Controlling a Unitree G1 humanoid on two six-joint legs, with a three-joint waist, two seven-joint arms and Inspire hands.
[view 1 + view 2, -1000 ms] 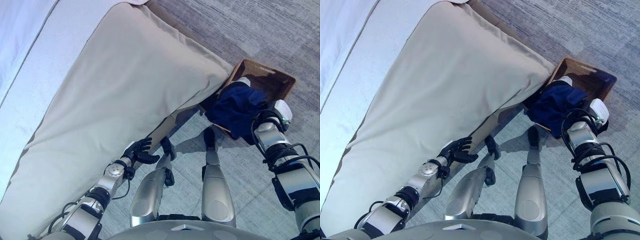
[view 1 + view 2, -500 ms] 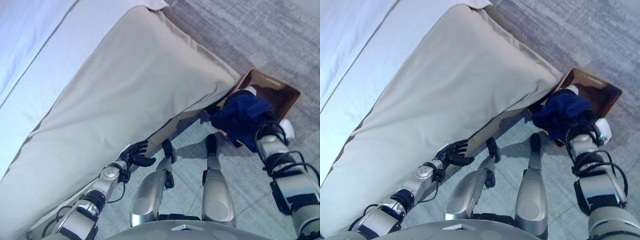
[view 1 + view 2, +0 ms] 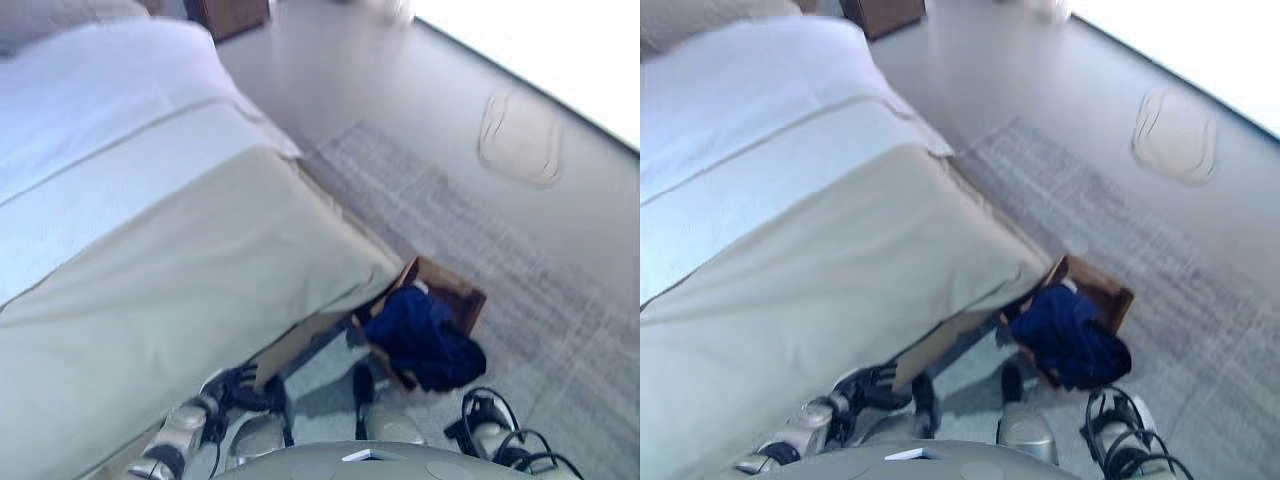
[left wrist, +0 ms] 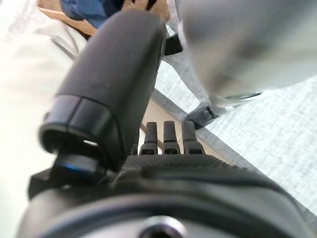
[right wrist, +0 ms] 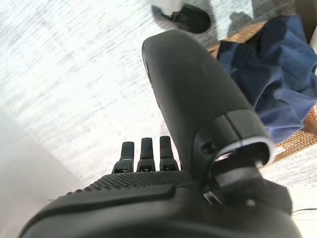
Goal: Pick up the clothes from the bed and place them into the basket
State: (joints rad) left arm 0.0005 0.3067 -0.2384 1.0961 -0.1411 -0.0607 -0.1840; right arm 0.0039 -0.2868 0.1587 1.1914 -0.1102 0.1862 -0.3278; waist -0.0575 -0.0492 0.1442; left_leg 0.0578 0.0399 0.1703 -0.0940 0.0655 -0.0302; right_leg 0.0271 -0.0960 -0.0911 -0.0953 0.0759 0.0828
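While both hands hang empty, navy clothes (image 3: 425, 338) drape over the basket (image 3: 462, 300).

A grey rug (image 3: 480, 230) covers the floor (a dark wooden cabinet (image 3: 883, 12) stands beyond)

Bed (image 3: 150, 250) fills view's left. Basket (image 3: 455, 300) on floor just off bed's near right corner, on rug's (image 3: 520, 270) edge. Clothes (image 3: 425, 340) in basket, draped over its near rim. Left hand (image 3: 235, 385) low by bed's side; right hand (image 5: 158, 148) above floor, near basket.
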